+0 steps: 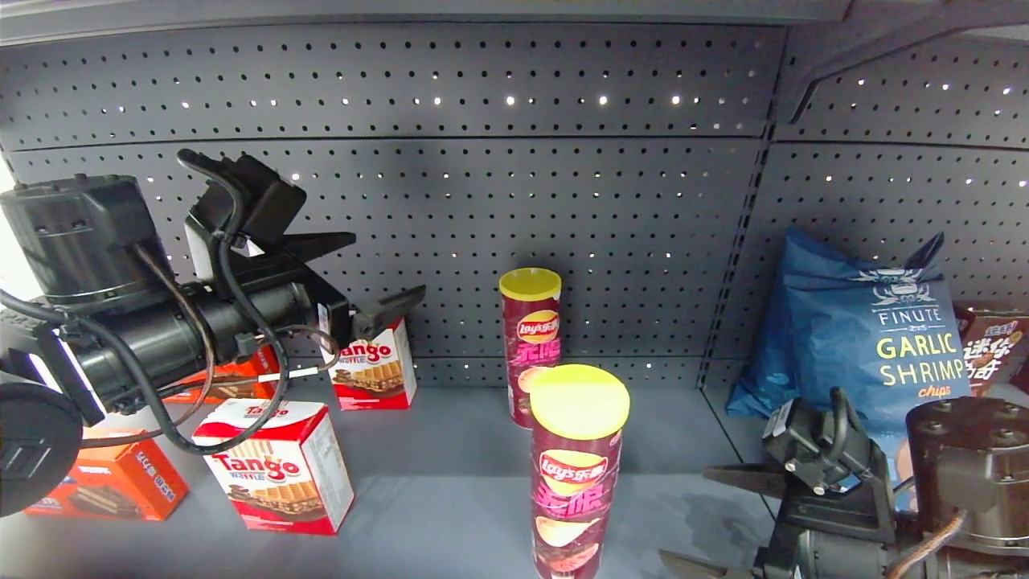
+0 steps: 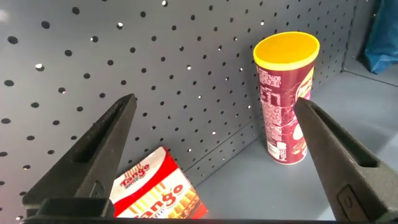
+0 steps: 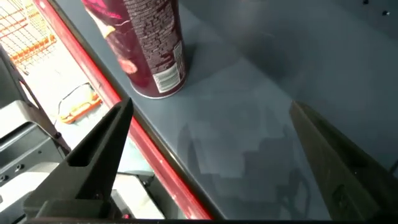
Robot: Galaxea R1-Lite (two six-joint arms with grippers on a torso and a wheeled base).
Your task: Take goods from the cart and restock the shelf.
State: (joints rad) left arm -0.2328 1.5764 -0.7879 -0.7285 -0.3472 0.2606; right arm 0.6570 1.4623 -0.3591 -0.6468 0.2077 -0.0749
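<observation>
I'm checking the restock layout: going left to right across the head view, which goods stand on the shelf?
Orange box → front wafer box → rear wafer box → rear chips can → front chips can → blue chips bag → brown packet.

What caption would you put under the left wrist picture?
Open left end effector near a wafer box, chips can upright beyond.

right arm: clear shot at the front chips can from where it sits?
Probably yes. The right gripper is open beside the front chips can, with only bare shelf between them. The blue bag stands farther back on the gripper's other side, out of the path.
</observation>
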